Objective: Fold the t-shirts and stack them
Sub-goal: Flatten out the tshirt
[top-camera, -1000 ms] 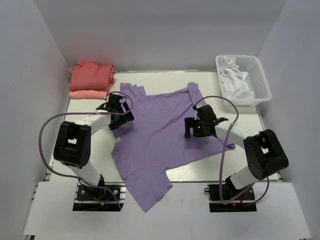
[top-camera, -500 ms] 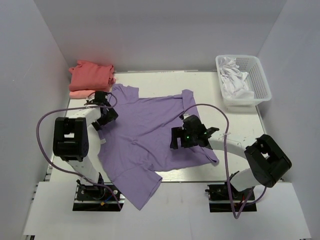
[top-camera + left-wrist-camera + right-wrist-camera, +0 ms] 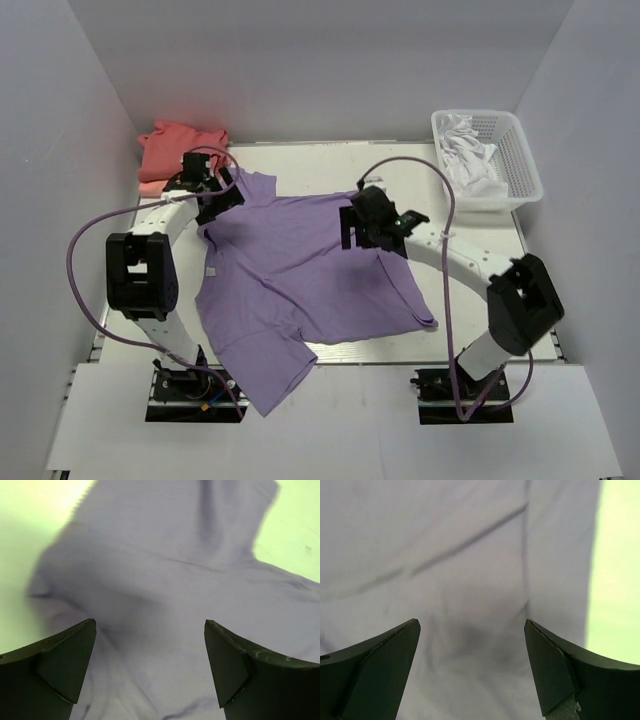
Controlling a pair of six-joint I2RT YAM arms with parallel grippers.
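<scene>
My left gripper [image 3: 215, 192] and right gripper [image 3: 352, 225] gape over one purple shirt [image 3: 300, 285]; one red shirt [image 3: 180, 148], one pink shirt [image 3: 148, 187] beyond it.

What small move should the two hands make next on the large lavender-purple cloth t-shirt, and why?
Probably lower both hands and close them on the cloth. The left hand and the right hand hover open above the far part of the large lavender-purple cloth t-shirt, which lies spread but wrinkled. Neither hand holds any cloth yet.
</scene>
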